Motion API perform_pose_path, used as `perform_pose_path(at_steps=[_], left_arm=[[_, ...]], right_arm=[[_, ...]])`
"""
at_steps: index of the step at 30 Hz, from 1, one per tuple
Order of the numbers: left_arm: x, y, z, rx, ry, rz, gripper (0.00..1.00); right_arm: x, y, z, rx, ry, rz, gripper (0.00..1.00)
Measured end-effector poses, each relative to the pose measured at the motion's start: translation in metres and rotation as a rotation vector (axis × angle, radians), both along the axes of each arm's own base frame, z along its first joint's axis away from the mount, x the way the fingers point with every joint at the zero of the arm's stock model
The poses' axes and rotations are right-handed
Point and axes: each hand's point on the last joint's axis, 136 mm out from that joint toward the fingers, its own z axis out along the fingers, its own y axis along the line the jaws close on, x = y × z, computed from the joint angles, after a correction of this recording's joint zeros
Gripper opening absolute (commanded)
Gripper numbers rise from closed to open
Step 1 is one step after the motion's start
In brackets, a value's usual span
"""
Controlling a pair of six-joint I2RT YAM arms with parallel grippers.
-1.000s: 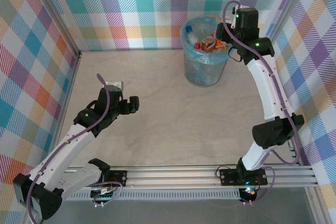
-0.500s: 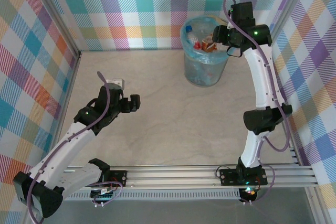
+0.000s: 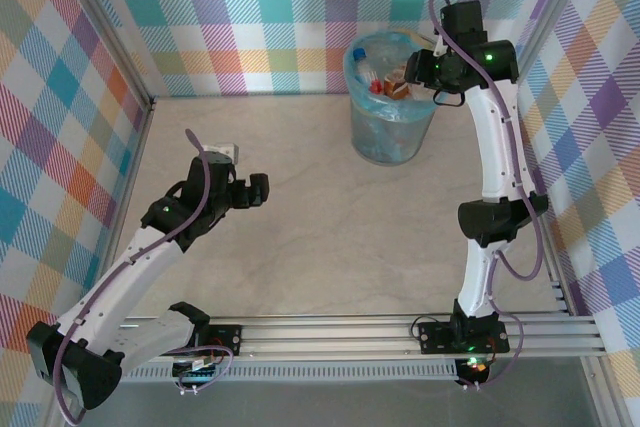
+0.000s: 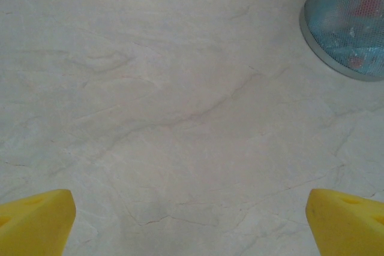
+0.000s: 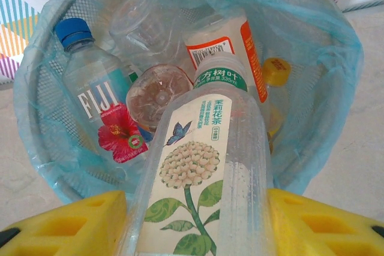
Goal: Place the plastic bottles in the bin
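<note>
Seen from above, the right gripper [image 3: 418,72] hangs over the rim of the grey mesh bin [image 3: 390,132] at the far side of the table [image 3: 330,237]. Its wrist view gives the detail: yellow fingers [image 5: 66,223] clamp 1 clear tea bottle [image 5: 207,166] (flower label, neck pointing into the blue liner [image 5: 336,46]) above a Fiji bottle [image 5: 96,97] and others already inside. The left gripper [image 3: 252,190] hovers with jaws spread wide, holding nothing, over bare table well apart from the bin.

Both white arms [image 3: 130,267] carry black joints [image 3: 500,219], green lights [image 3: 487,55], purple cables [image 3: 205,169] and yellow tool fingers [image 5: 66,223].
</note>
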Motion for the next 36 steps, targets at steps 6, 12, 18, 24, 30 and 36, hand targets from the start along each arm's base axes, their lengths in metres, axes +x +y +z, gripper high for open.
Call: perform_pose_path(at_steps=[6,12,18,24,30,36], left_arm=[[0.000,-0.002,0.000,-0.006,0.005,-0.009,0.98],[0.000,-0.003,0.000,-0.011,0.006,-0.008,0.98],[-0.002,-0.002,0.001,-0.015,0.003,-0.006,0.98],[-0.003,-0.001,0.004,-0.019,-0.005,-0.004,0.98],[-0.003,-0.001,0.004,-0.029,-0.003,0.002,0.97],[-0.003,-0.001,0.003,-0.037,0.000,0.008,0.97]], right_arm=[[0.001,-0.004,-0.006,0.039,0.026,-0.016,0.62],[0.018,-0.001,-0.015,0.086,0.005,-0.043,0.74],[0.033,0.007,-0.030,0.151,0.007,-0.062,0.85],[0.035,0.013,-0.036,0.171,-0.010,-0.069,0.99],[0.010,0.027,-0.020,0.102,-0.071,-0.042,1.00],[-0.008,0.046,0.001,-0.057,-0.188,0.005,1.00]])
